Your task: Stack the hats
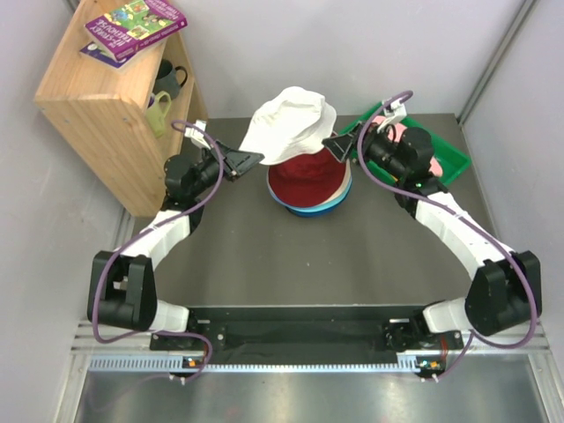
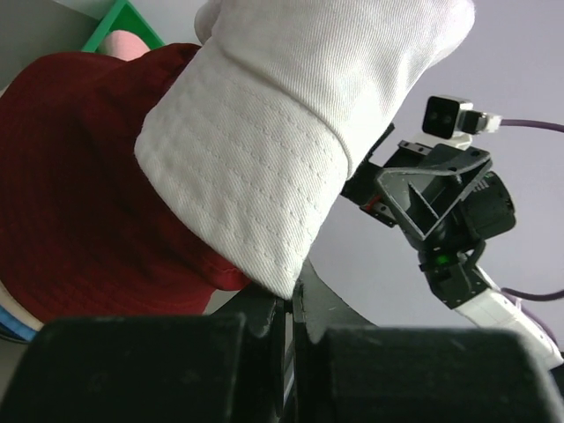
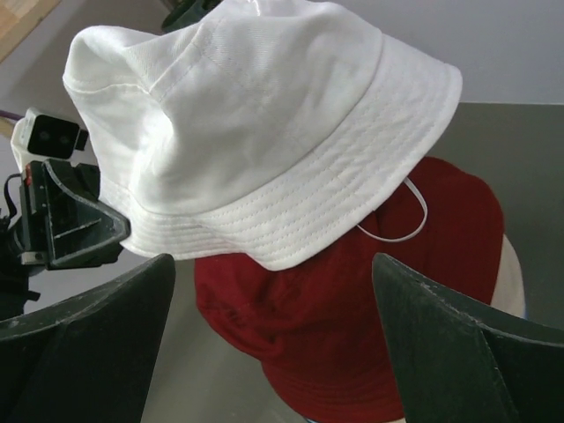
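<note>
Left gripper (image 2: 289, 304) pinches the white hat (image 1: 291, 123) by its brim, above the red hat (image 1: 308, 176) near the far edge of the table (image 1: 264, 256); right gripper (image 1: 338, 143) gapes, empty.

White hat (image 3: 264, 115): matt twill cloth, stitched rows on brim. Red hat (image 3: 352, 352): matt woven cloth. My fingers (image 3: 458, 352): matt black plastic. Table (image 1: 264, 264): smooth, dull grey.

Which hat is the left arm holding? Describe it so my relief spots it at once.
Look at the hat pile at the table's far middle, topped by a dark red hat. Hanging over it is the white hat, its brim pinched in the left gripper's jaws. It is the only white hat, and the only one held aloft.
</note>
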Available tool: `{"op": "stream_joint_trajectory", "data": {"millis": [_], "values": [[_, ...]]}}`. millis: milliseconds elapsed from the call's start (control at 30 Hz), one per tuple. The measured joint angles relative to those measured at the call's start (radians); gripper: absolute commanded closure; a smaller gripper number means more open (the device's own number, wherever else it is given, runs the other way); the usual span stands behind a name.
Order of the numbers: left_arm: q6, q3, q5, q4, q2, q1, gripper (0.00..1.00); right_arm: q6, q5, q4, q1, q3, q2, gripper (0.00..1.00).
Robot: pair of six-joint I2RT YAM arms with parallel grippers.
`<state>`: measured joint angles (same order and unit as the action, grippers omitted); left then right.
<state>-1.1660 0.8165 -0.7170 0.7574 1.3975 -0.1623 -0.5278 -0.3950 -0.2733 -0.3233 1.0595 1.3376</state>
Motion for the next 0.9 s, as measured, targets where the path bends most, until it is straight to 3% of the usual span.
{"op": "stream_joint_trajectory", "data": {"millis": [300, 900], "values": [[-0.018, 0.0, 0.001, 0.001, -0.002, 0.0, 1.0, -0.112, -0.086, -0.162, 0.013, -0.006, 0.117, 0.18], [0.016, 0.022, 0.003, -0.037, -0.002, -0.002, 1.0, -0.128, -0.109, -0.209, 0.013, 0.036, 0.225, 0.27]]}}
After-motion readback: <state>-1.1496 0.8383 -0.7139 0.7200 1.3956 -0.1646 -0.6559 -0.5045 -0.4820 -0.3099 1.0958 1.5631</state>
